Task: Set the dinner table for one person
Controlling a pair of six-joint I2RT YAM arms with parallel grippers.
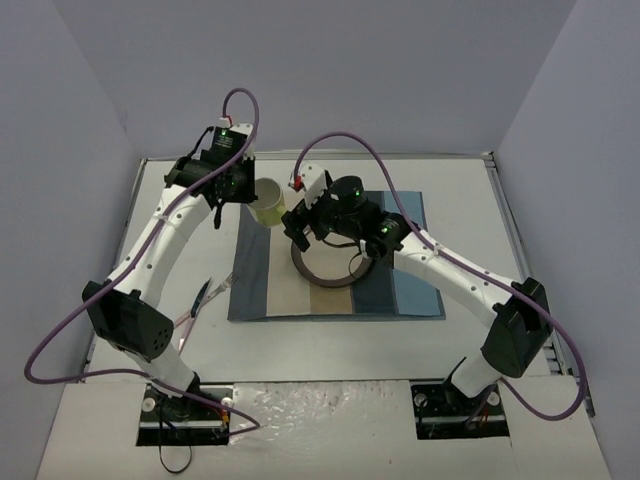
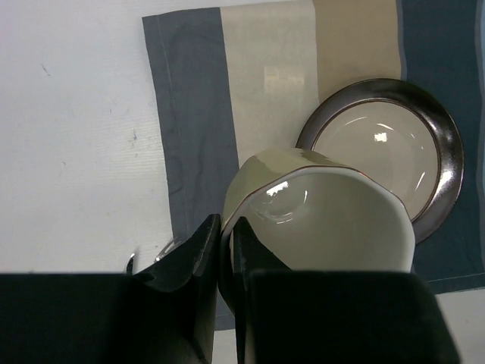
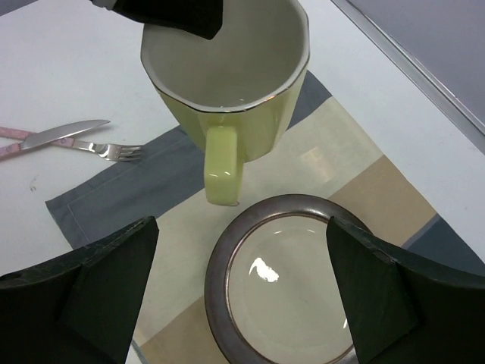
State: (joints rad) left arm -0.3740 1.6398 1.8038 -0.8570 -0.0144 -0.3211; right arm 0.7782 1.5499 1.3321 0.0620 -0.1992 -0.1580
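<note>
- Clamping left gripper on the wall of the mug — one finger inside the rim, one outside, jaws nearly together with only the ceramic between them.
- Holding that pale yellow-green mug upright at the far-left corner of the placemat, handle pointing toward the plate; the base is hanging well above the cloth.
- Hovering right gripper over the plate with jaws spread wide — fingers standing either side of the rim, gripping nothing.
- Reading the plate as cream inside with a dark metallic rim, lying flat on the placemat's middle stripes, just beside the mug.
- Spotting fork and knife on bare tabletop left of the placemat, lying close together and overlapping or touching, tines and blade tip pointing toward the cloth's edge, something pink showing at the handle end.
- Seeing the dinner table under all of it: white, flat, thin metal edging, filling the floor of the top view, with lavender-grey panels walling three sides.
- Finding the striped blue-and-beige placemat near the table's centre.
- Tracking left arm arcing from the near edge up to the placemat's far-left corner, and right arm bending in from the right.
</note>
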